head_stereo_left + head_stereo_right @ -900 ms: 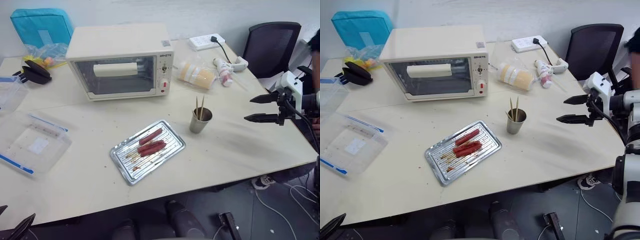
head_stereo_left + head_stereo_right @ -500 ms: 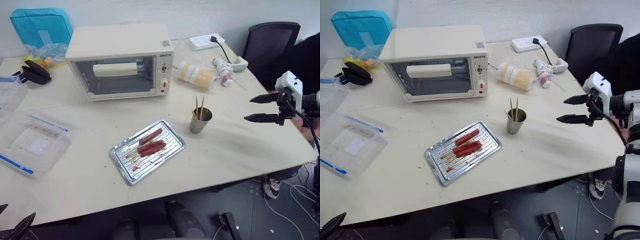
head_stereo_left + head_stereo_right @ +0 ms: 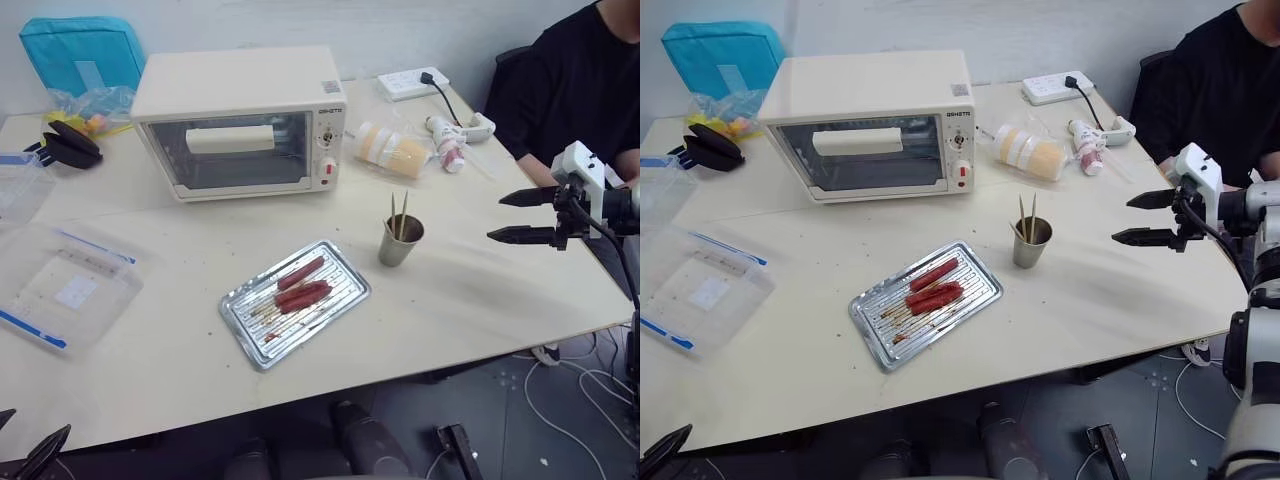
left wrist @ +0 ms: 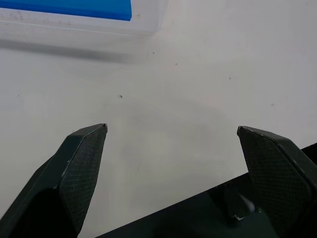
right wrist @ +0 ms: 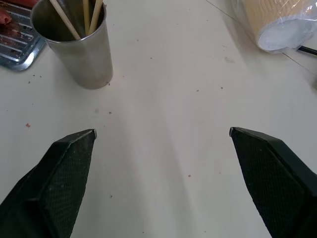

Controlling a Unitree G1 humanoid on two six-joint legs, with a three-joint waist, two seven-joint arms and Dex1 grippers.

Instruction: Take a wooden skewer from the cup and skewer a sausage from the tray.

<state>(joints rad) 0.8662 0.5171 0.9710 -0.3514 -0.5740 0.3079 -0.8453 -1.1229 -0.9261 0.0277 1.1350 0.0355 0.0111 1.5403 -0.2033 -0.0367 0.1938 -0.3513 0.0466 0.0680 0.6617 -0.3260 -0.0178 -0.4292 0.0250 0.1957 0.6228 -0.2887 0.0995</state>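
At the near edge of the counter (image 3: 480, 300) the left gripper (image 4: 171, 131) hangs low with its fingers spread wide, holding nothing, just off a clear plastic box (image 3: 65, 290) with blue edges. A little further in lies the tray (image 3: 352, 297), its long axis running diagonally from near-left to far-right. The sausages (image 3: 302, 285) in it lie along that same diagonal, a few thin sticks beside them on the ribbed bottom. Just beyond the tray's far-right corner stands the cup (image 3: 400, 243), upright, with the wooden skewers (image 3: 400, 215) sticking up out of it, leaning only slightly. Out to the right, well apart from the cup, the right gripper (image 3: 515, 216) hovers above the counter with its fingers wide and empty, tips pointing left toward the cup; bare counter lies between them. Farther back sit a cream toaster oven (image 3: 240, 120), a bagged stack of paper cups (image 3: 392, 150), a power strip (image 3: 412, 84) and a blue bag (image 3: 80, 55). A person in black (image 3: 575, 90) sits at the far right.
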